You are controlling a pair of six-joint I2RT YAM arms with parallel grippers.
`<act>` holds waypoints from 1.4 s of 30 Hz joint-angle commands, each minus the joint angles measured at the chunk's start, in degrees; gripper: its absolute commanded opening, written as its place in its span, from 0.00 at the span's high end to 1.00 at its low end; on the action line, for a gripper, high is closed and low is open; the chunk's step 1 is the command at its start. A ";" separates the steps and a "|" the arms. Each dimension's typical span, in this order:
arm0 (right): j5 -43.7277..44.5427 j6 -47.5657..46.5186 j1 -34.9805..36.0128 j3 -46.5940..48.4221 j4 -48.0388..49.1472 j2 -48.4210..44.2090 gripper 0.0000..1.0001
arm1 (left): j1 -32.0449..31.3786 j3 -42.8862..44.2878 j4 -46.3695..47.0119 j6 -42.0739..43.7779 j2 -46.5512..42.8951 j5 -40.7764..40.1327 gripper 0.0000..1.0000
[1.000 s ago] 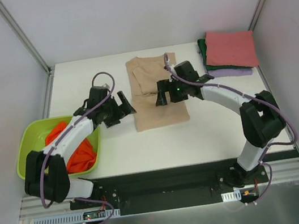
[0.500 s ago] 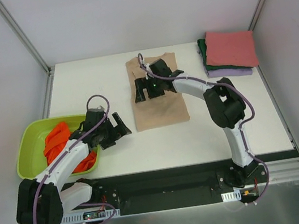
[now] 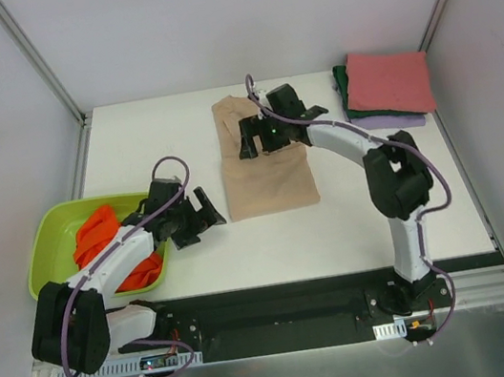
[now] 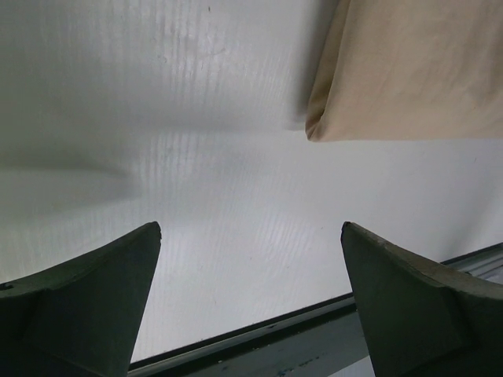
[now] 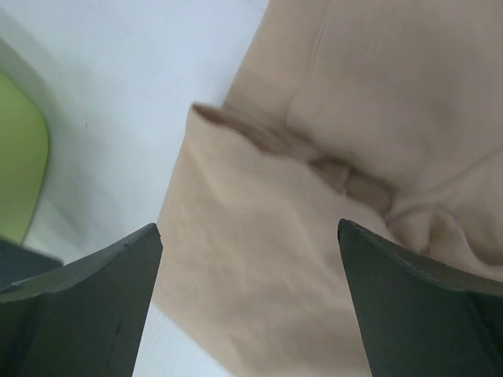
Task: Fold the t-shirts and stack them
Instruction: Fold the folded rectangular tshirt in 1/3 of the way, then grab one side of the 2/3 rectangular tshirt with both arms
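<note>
A beige t-shirt (image 3: 267, 174), folded into a long strip, lies on the middle of the white table; it also shows in the right wrist view (image 5: 330, 157) and its corner in the left wrist view (image 4: 409, 71). My right gripper (image 3: 254, 140) is open and empty above the shirt's upper part. My left gripper (image 3: 204, 212) is open and empty over bare table, left of the shirt's near corner. An orange t-shirt (image 3: 112, 246) lies crumpled in the lime-green basin (image 3: 44, 247). A stack of folded shirts, pinkish-red (image 3: 391, 80) on dark green and lavender, sits at the back right.
The basin stands at the table's left edge beside my left arm. A black rail (image 3: 280, 300) runs along the near table edge. White walls and metal posts enclose the table.
My right gripper swung from mid-shirt to the shirt's upper left, then slightly back right. My left gripper drew back toward the near edge. The shirt's upper part lies folded as before.
</note>
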 commanded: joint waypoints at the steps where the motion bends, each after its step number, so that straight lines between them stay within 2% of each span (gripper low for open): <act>1: 6.04 -2.72 0.26 -9.49 1.48 -18.02 0.04 | 0.12 3.34 5.61 -0.43 4.84 4.48 0.07; 4: 12.98 -1.58 0.08 -21.35 2.88 -28.56 0.04 | -0.75 5.18 8.42 -0.78 9.67 5.64 0.18; 9: 23.89 1.06 -0.26 -40.34 2.98 -43.69 0.04 | -1.90 7.91 10.45 -0.70 16.00 6.25 0.30; 13: 23.46 5.71 -2.02 -50.90 2.97 -52.84 0.04 | -3.04 9.49 11.24 -0.96 20.13 5.90 0.37; 17: 21.17 7.73 -3.34 -56.27 3.68 -56.11 0.04 | -3.57 10.99 11.16 -1.13 23.83 3.97 0.47; 19: 21.17 8.00 -3.43 -57.95 4.29 -55.94 0.03 | -3.83 11.51 11.16 -0.96 25.41 3.70 0.50; 23: 18.63 9.14 -4.31 -58.92 4.82 -52.96 0.01 | -4.18 12.04 11.24 -0.61 27.09 4.58 0.64; 28: 16.52 11.42 -6.07 -57.52 6.31 -47.07 0.12 | -4.62 11.61 11.16 0.09 27.18 3.61 0.97; 29: 15.30 11.87 -6.24 -57.34 7.36 -45.84 0.14 | -4.62 11.52 11.16 0.09 27.18 3.61 1.00; 33: 12.04 12.92 -6.95 -56.99 11.05 -41.71 0.26 | -4.62 11.52 11.24 0.53 27.70 3.26 1.00; 35: 10.20 13.19 -7.12 -56.55 12.63 -39.86 0.28 | -4.62 11.43 11.16 0.53 27.62 3.26 1.00; 41: 6.15 13.63 -8.09 -55.23 16.94 -33.88 0.44 | -4.71 10.99 11.16 0.88 27.00 1.86 1.00; 42: 5.45 13.63 -8.18 -54.97 17.21 -33.09 0.50 | -4.62 10.99 11.16 0.89 27.00 1.77 1.00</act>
